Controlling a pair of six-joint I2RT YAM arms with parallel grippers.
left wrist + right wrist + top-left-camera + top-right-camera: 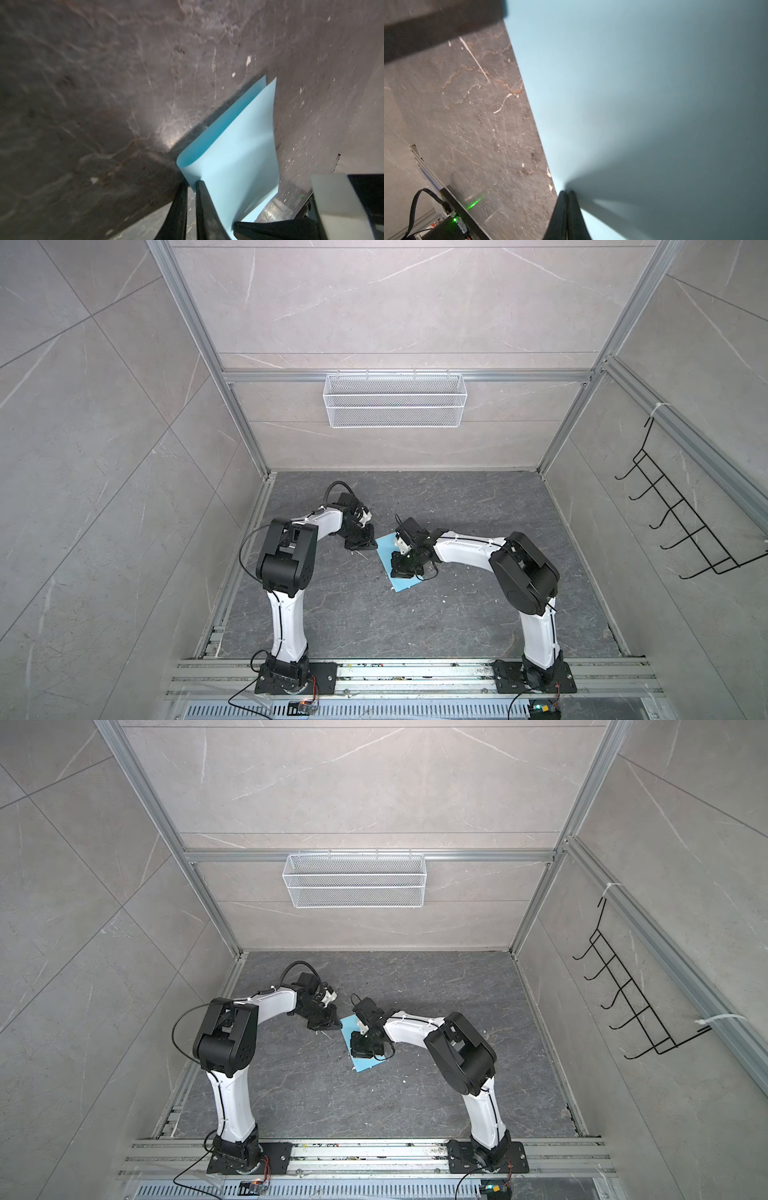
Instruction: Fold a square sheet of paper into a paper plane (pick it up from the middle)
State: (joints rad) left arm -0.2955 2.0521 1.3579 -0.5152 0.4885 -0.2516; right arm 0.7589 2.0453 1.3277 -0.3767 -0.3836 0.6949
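Dark stone floor [457, 614], walled on three sides. My left gripper [192, 184] pinches the square sheet of paper [239, 155], curled over; my right gripper [566, 192], fingers together, touches its edge.

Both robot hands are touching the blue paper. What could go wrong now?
The square sheet of paper is bent over in a soft curve, and its far corners don't quite meet, so the crease may come out crooked. The left gripper pinches just a small bit of it with its tips; it might slip out. The right gripper is shut and only touches another edge, so it has no hold on the paper.
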